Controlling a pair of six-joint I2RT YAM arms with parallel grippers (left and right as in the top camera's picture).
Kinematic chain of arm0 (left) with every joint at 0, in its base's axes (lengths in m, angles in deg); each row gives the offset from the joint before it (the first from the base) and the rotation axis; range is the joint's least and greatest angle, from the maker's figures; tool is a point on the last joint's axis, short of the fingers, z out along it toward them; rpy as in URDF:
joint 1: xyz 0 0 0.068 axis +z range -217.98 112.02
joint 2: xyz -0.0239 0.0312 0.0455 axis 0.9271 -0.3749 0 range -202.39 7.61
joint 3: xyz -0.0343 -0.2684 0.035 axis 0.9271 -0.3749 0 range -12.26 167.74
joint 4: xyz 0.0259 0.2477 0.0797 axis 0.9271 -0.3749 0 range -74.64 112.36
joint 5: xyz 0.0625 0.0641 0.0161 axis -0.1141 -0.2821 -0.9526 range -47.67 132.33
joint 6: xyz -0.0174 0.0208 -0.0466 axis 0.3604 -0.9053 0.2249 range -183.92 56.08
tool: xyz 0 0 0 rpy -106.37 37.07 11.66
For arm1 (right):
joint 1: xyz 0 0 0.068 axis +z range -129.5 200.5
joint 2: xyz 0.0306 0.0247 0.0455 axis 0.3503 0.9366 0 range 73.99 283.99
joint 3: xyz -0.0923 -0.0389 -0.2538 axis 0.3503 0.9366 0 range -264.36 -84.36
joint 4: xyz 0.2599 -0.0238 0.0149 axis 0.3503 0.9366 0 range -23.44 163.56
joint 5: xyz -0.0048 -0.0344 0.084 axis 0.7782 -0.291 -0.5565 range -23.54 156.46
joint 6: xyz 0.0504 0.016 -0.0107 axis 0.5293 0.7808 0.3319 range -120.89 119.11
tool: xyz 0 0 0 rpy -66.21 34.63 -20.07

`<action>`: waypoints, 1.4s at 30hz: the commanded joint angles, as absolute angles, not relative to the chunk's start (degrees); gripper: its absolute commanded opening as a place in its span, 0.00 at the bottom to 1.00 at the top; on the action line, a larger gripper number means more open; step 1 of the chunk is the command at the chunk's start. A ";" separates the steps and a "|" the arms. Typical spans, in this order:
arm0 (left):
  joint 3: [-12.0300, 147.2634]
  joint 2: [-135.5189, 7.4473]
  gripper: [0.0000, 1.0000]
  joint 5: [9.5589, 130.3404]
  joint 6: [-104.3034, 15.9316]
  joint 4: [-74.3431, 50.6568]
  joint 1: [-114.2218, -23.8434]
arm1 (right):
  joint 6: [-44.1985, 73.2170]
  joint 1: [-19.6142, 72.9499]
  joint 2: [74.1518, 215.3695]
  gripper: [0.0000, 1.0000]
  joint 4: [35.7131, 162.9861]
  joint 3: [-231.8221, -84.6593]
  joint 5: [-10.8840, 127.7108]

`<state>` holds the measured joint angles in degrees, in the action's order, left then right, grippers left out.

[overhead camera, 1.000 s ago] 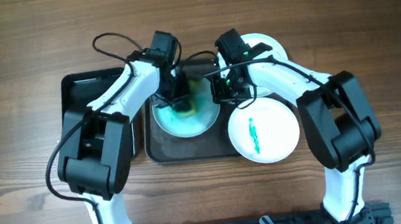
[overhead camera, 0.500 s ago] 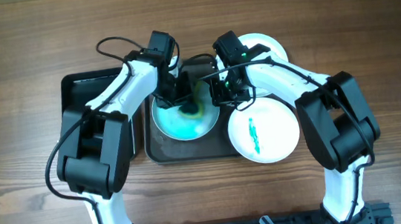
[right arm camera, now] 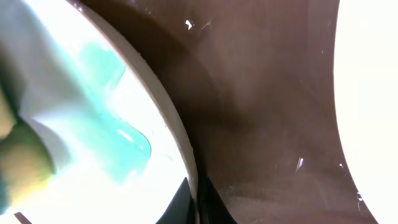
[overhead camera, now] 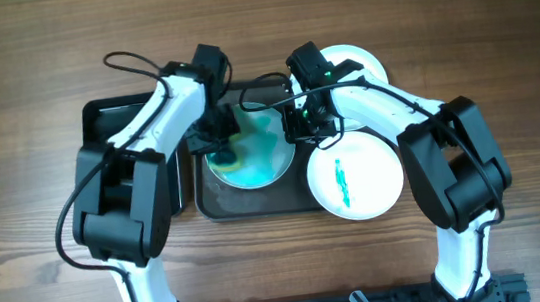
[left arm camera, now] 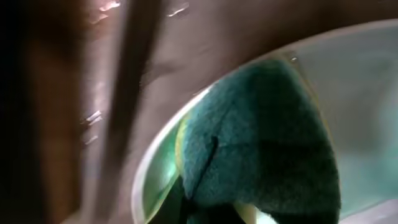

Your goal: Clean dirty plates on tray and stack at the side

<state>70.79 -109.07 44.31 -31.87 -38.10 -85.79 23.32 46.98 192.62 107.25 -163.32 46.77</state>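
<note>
A white plate smeared all over with teal lies on the dark grey tray. My left gripper is shut on a green and yellow sponge and presses it on the plate's left edge. My right gripper is shut on the plate's right rim, one finger on each side of it. A second plate with a green streak lies at the tray's right end. A third white plate with a teal streak lies behind it, mostly hidden by my right arm.
A smaller glossy black tray stands to the left of the grey tray, partly under my left arm. Bare wooden table lies all round. Cables loop above both wrists.
My left gripper has dragged the sponge from the plate's middle to its left edge, spreading the teal smear. My right gripper has held still on the rim.
</note>
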 commanded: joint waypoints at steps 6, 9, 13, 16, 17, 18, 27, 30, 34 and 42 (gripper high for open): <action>87.42 -100.90 0.04 43.57 -38.05 -53.56 -80.85 | 21.55 46.68 193.77 0.04 107.93 -163.54 49.94; 87.51 -96.11 0.04 42.87 -40.20 -57.05 -75.75 | 20.08 46.70 193.43 0.04 107.99 -163.54 49.94; 87.51 -93.53 0.04 42.48 -43.28 -60.64 -68.08 | 19.49 46.96 190.34 0.05 107.86 -163.56 51.23; 85.80 -93.55 0.04 42.52 -44.28 -62.10 -62.20 | 19.47 48.43 185.29 0.04 108.19 -163.56 58.34; 84.62 -93.55 0.04 42.54 -45.29 -61.80 -60.61 | 19.49 49.13 183.57 0.04 108.50 -163.56 61.05; 83.51 -93.55 0.04 42.72 -45.79 -61.12 -59.54 | 19.51 49.91 182.10 0.05 108.91 -163.56 64.00; 74.68 -93.55 0.04 42.76 -45.77 -52.53 -55.34 | 20.35 64.19 176.46 0.04 113.26 -163.54 109.61; 73.23 -93.60 0.04 42.74 -45.75 -49.99 -55.32 | 20.30 68.99 176.46 0.04 113.37 -163.54 122.07; 72.80 -93.64 0.04 42.76 -45.75 -48.79 -55.34 | 20.26 75.53 176.46 0.04 113.15 -163.56 138.44; 72.80 -93.64 0.04 42.96 -45.51 -48.77 -55.34 | 18.99 80.27 176.46 0.04 112.30 -163.54 149.04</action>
<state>73.08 -93.84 43.02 -44.79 -48.92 -55.54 20.02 79.73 177.14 112.39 -163.26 142.16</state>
